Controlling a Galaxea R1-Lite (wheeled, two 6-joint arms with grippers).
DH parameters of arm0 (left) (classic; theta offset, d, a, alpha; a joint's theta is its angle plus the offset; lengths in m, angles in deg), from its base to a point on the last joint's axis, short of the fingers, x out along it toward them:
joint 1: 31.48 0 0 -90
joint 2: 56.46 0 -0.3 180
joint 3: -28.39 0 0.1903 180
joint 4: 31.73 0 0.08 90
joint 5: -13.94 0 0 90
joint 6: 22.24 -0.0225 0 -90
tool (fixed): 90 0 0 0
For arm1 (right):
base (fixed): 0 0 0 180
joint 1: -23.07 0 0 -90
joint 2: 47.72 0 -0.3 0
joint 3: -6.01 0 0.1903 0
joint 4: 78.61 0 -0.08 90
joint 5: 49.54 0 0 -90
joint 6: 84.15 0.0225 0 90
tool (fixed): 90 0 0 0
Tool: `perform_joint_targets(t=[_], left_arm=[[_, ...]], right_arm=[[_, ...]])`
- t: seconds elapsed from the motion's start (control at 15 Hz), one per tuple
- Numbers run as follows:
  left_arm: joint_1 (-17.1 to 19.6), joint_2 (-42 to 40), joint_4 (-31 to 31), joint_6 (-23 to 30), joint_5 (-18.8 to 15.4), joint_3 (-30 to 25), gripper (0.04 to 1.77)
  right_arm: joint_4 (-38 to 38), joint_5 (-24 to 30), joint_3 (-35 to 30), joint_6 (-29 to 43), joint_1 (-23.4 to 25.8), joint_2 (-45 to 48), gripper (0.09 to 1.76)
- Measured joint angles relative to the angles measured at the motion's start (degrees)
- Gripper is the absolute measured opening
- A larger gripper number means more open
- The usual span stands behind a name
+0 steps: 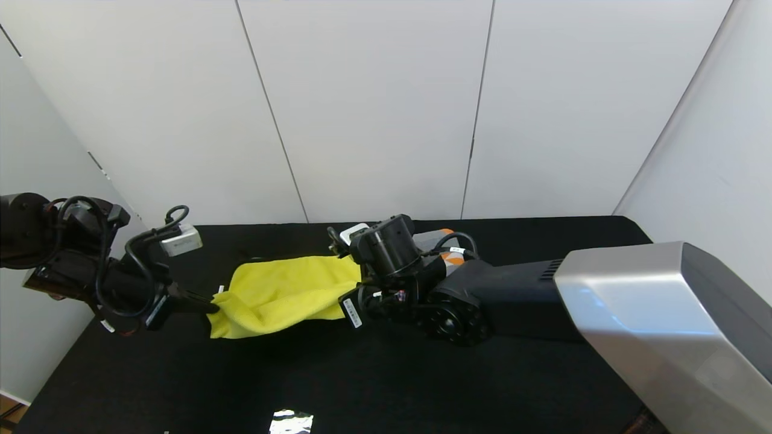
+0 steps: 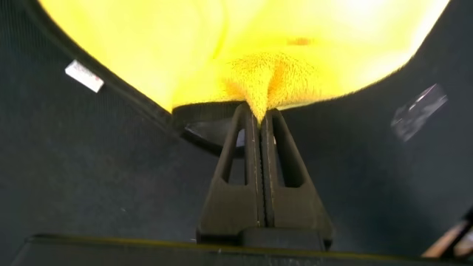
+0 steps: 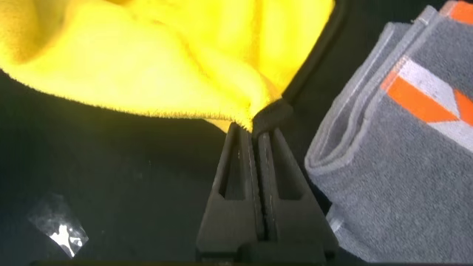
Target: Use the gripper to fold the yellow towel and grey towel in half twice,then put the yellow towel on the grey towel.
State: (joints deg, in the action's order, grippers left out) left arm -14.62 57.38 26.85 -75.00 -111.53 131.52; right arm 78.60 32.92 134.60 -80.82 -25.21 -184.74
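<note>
I see the yellow towel [image 1: 289, 292] stretched between my two arms, a little above the black worktop [image 1: 386, 374] near its middle. The left tool [image 1: 211, 306] has its fingers pressed fully together on the towel's left end; in the left wrist view [image 2: 260, 118] a small bunch of yellow fluff is pinched right at the tips, next to the dark edge trim. The right tool [image 3: 259, 122] is also closed tight, and it holds the opposite end of the same towel, where the yellow pile and the dark trim meet at the fingertips. In the head view the right arm's wrist covers this grip, so there I can only see the towel running under the black housing.

Between the two grips the towel sags and shows soft folds; its lower left corner hangs down close to the worktop, and I cannot tell whether it touches it.

The grey towel [image 3: 414, 148] lies on the worktop just beside the right tool, folded, with layered pale edges and its orange and white band facing up. In the head view only a small part of it [image 1: 449, 256] shows behind the right arm. A small shiny scrap [image 1: 291, 421] lies at the near edge of the worktop.
</note>
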Motion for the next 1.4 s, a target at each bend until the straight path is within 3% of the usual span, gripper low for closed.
perform_joint_targets(t=[0.13, 0.47, 0.67, 1.0, 1.13, 1.4], left_arm=[[-0.9, 0.0, -0.38, 6.64, 0.15, 1.49, 0.1], [-1.51, 0.09, -0.57, 8.42, 0.22, 3.3, 0.1], [-1.27, 0.63, -1.04, 16.25, 0.2, 6.27, 0.1], [-1.24, 1.22, -3.89, 20.47, 0.12, 7.58, 0.1], [-1.46, 1.46, -8.95, 27.06, 0.12, 7.2, 0.1], [-1.82, 2.73, -11.87, 32.78, 0.23, 7.0, 0.1]], right_arm=[[-0.73, 0.0, 1.72, 0.0, 0.33, -0.49, 0.13], [-3.0, -0.02, 5.91, 0.0, 0.61, -1.95, 0.13], [-3.91, -0.02, 7.56, 0.01, 1.4, -2.76, 0.13], [-3.66, 0.05, 8.47, -0.13, 2.18, -3.68, 0.13], [-2.89, 0.05, 8.85, -0.24, 2.69, -4.02, 0.13], [0.57, 0.0, 9.02, -0.24, 3.5, -4.79, 0.13]])
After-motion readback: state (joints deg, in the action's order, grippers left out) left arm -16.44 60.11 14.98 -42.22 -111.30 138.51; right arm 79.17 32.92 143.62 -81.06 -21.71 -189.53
